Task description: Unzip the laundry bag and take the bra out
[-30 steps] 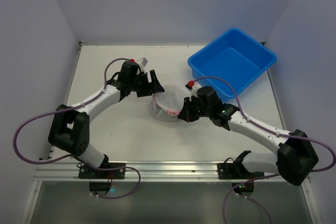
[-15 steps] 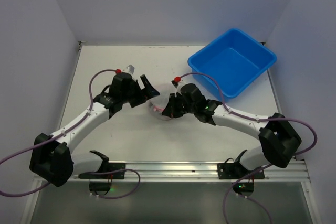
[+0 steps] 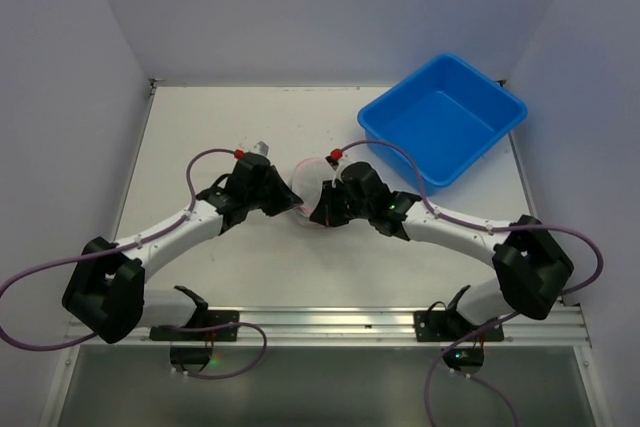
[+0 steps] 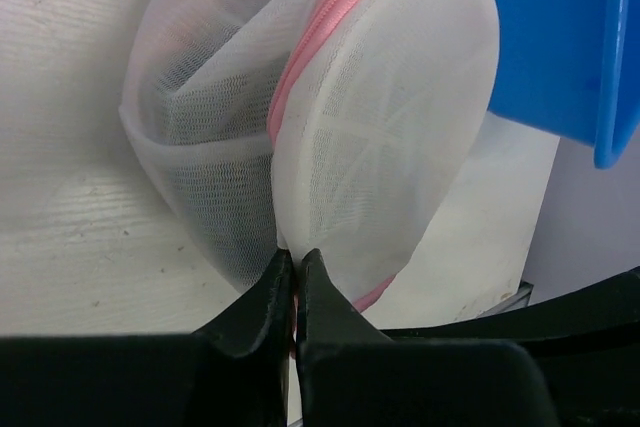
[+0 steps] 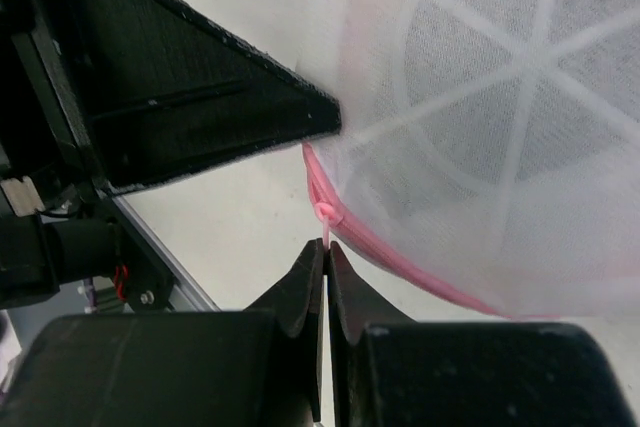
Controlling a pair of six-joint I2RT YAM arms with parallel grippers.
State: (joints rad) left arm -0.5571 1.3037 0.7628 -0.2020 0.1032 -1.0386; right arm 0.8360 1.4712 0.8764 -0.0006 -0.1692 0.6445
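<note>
A: What are my grippers doing, nearest first?

B: Your left gripper (image 4: 295, 265) has its fingers pressed together on a fold of mesh at the bottom edge of the bag (image 4: 390, 137), right where the round face meets the side wall. Your right gripper (image 5: 326, 250) is closed just as narrowly. It pinches the thin pink tab of the zip pull (image 5: 326, 215) hanging from the bag's rim.

A: And where is the bag?

B: In the middle of the table (image 3: 200, 137), caught between your two grippers, which meet it from left and right. It is tipped up on its edge, one round face tilted upward. The pink zip (image 4: 320, 37) runs round the rim of that face.

A: Anything inside?

B: A greyish shape shows through the mesh in your left wrist view, but it is too blurred to tell what it is.

A: And beyond that?

B: The blue bin (image 3: 440, 117) sits at the far right of the table, apart from the bag, open side up.
</note>
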